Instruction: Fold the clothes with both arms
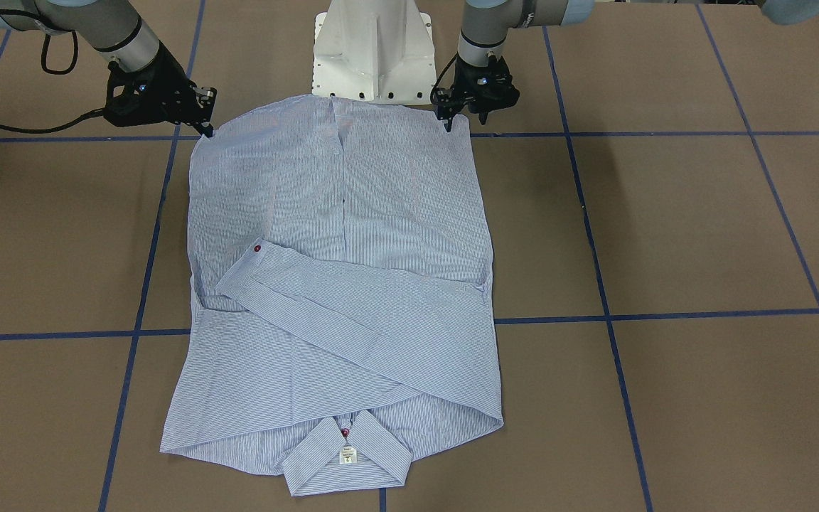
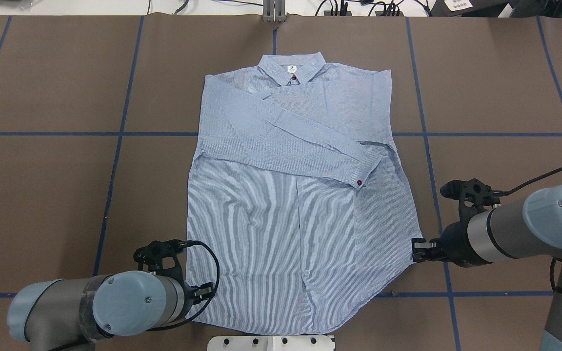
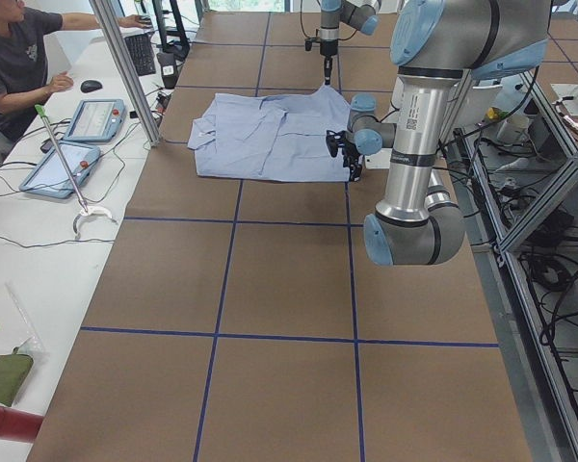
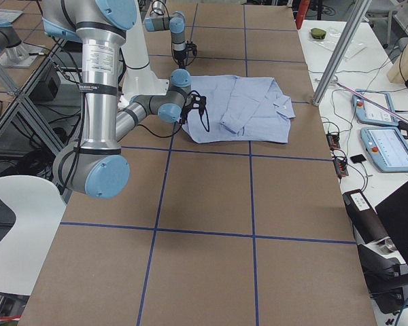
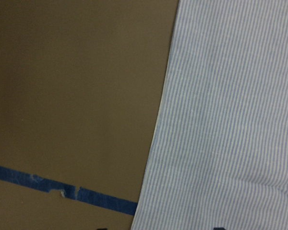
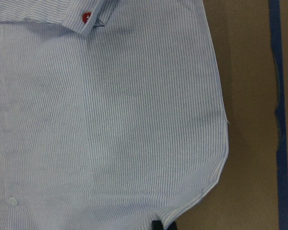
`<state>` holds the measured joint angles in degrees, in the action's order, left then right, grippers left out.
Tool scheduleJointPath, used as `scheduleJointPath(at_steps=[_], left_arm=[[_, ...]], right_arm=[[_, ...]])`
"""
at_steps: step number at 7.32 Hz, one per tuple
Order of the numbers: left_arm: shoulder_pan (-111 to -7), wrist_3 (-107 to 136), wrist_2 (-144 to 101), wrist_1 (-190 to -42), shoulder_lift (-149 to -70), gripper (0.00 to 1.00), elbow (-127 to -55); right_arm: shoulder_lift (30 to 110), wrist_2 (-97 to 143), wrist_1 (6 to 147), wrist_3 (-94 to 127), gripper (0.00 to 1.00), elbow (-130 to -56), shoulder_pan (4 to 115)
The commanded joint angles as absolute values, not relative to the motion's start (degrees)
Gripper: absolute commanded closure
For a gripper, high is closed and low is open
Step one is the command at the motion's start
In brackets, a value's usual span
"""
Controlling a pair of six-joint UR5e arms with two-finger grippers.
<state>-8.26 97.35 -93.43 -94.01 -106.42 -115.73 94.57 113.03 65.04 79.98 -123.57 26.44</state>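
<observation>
Shirt [image 2: 300, 209] lies flat on the brown tabletop [image 2: 66, 195], front up and buttoned. The collar [image 2: 291, 68] points away from the robot and the hem is next to the white pedestal [image 1: 374, 50]. 1 sleeve [image 2: 286, 141] is folded diagonally across the chest, and its cuff with a red button [image 2: 359, 183] rests on the shirt front. A small white label [image 1: 348, 455] shows inside the collar.

Left hand [image 2: 205, 289] is low at the hem corner on the robot's left side. In the left wrist view 2 dark fingertips [image 5: 219, 228] show at the bottom edge, well apart, with the shirt's side edge running between them. The hand is parted and nothing is clamped in it.

Right hand [image 2: 416, 245] is low at the opposite hem corner, holding the cloth edge. In the right wrist view 2 dark tips show close together at the hem. This hand is closed on the cloth.

The cloth is flat at the left corner, but lifted at the right. Blue tape lines [image 2: 115, 165] grid the tabletop. A person [image 3: 14, 58] sits at a side desk beyond the far end.
</observation>
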Motion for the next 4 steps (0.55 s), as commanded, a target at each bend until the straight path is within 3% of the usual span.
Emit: scheduleJointPath(at_steps=[1, 4], left_arm=[[-7.7, 95.8, -93.6, -94.1, -106.2, 0.21, -115.6], [-7.4, 95.5, -93.9, -94.1, -106.9, 0.25, -115.6]], right_arm=[[94.6, 113.0, 65.0, 80.0, 1.0, -123.6, 26.5], [94.7, 113.1, 65.0, 80.0, 1.0, -123.6, 26.8]])
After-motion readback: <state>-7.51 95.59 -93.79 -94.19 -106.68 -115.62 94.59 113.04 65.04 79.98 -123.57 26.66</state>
